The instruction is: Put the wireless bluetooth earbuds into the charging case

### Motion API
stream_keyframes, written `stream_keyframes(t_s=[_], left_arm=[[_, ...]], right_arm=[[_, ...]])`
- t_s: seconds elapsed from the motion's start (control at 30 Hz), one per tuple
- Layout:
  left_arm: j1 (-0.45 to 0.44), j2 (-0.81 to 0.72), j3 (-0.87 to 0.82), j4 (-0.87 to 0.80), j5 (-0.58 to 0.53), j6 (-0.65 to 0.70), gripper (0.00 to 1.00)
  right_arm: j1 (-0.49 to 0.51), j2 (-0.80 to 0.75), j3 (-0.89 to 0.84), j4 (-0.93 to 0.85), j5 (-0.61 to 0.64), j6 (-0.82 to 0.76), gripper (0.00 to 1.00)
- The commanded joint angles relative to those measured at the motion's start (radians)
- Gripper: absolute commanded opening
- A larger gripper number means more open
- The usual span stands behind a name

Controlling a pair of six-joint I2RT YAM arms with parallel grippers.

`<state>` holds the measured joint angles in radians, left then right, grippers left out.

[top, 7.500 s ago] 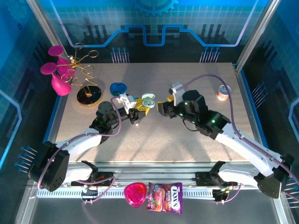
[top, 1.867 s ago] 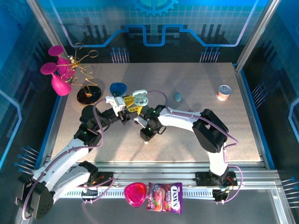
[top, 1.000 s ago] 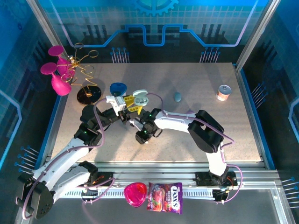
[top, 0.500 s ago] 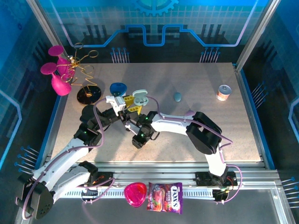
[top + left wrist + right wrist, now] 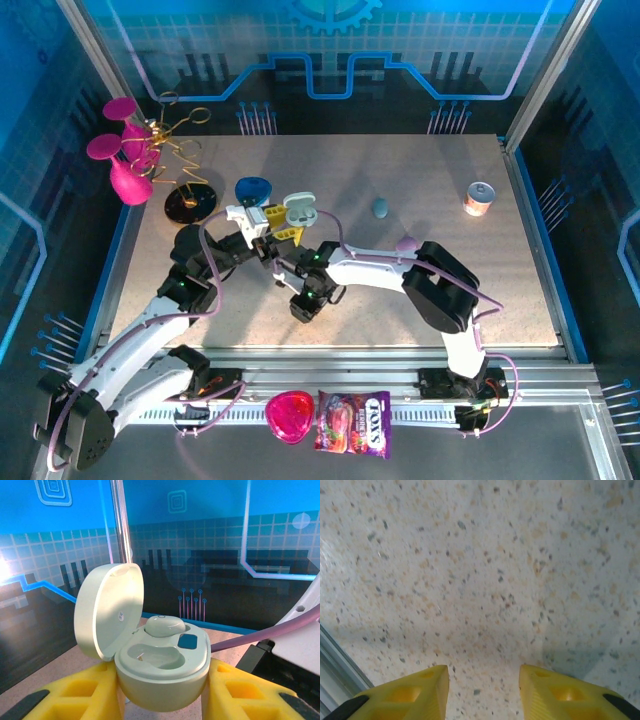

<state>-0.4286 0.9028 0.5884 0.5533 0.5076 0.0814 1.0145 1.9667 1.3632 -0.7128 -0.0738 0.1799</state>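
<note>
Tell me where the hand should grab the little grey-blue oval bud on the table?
Pinch the little grey-blue oval plastic bud across its narrow middle, coming straight down from above. It lies low on the speckled table, apart from other things, so there is likely room on either side. From the side there is little to catch.

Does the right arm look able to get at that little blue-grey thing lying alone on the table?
Probably yes. The blue-grey piece lies on bare tabletop with nothing beside it, and the right gripper is open and empty.
</note>
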Motion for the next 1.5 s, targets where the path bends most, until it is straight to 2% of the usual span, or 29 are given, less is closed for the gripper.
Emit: stream_keyframes(t_s=[0.0,0.27,0.47,0.6,0.73,0.97,1.47], left_arm=[[0.0,-0.018,0.035,0.002,-0.014,0.011,0.38],[0.0,-0.01,0.036,0.008,-0.014,0.014,0.38],[0.0,-0.022,0.034,0.014,-0.014,0.014,0.38],[0.0,-0.026,0.034,0.012,-0.01,0.014,0.38],[-0.001,-0.028,0.033,0.013,-0.006,0.015,0.38],[-0.001,-0.026,0.037,0.005,-0.004,0.021,0.38],[0.0,-0.023,0.039,0.01,-0.003,0.02,0.38]], right_arm=[[0.012,-0.051,-0.025,-0.051,0.025,0.003,0.41],[0.011,-0.132,-0.075,-0.018,0.06,0.031,0.42],[-0.032,-0.212,-0.177,0.146,0.085,0.203,0.4],[-0.09,-0.216,-0.23,0.219,0.037,0.313,0.4],[-0.133,-0.178,-0.246,0.257,-0.043,0.358,0.38],[-0.152,-0.119,-0.246,0.3,-0.119,0.371,0.34],[-0.154,-0.113,-0.265,0.328,-0.162,0.366,0.32]])
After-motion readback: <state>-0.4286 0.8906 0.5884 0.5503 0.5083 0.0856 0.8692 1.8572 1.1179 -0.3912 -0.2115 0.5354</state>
